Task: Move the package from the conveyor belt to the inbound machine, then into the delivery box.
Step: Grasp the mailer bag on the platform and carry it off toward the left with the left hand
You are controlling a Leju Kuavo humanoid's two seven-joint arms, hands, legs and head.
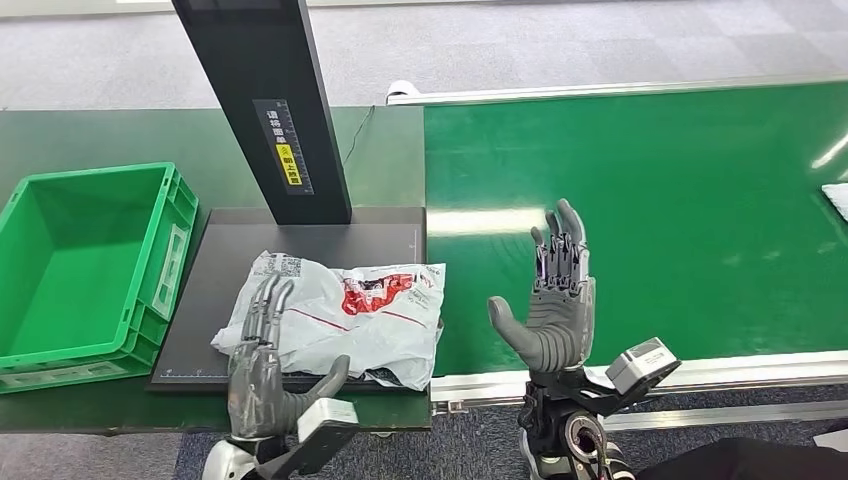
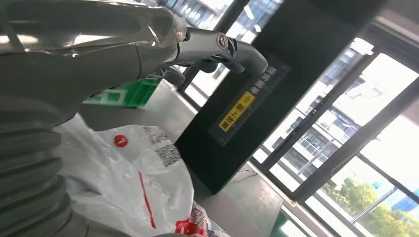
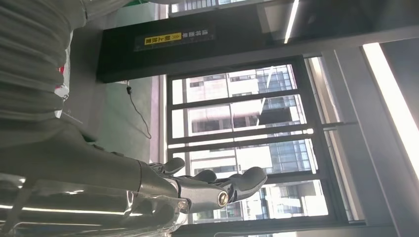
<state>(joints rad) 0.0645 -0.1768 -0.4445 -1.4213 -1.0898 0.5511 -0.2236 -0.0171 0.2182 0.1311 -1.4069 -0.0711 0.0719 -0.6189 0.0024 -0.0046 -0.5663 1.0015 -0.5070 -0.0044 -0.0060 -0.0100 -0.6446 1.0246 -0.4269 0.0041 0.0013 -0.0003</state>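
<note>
A white plastic package [image 1: 335,315] with red print lies on the black scanner plate [image 1: 230,250] at lower centre, beside the green conveyor belt [image 1: 650,220]. The left hand [image 1: 262,375] rests open at the package's near-left corner, gripping nothing. The right hand [image 1: 555,300] hovers open over the belt; a green crate [image 1: 165,265] sits at left.
</note>
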